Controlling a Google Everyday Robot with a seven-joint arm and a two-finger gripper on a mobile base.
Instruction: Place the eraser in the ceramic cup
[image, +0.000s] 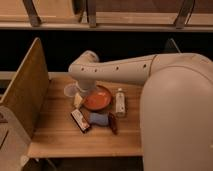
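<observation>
The eraser (80, 120), a small flat bar with a white rim and a dark red-brown face, lies on the wooden table (60, 142) towards the front left. The ceramic cup (70, 90), small, pale and round, stands behind it, just left of the orange dish (98, 99). My arm reaches in from the right and bends down at its elbow. My gripper (78, 100) hangs well above the table between the cup and the dish, a little behind the eraser. It is open and holds nothing.
A white bottle (120, 103) stands right of the dish. A blue pad (98, 118) and a dark red oblong thing (113, 123) lie beside the eraser. A tall wooden panel (25, 95) walls the table's left side. My bulky arm (175, 100) fills the right.
</observation>
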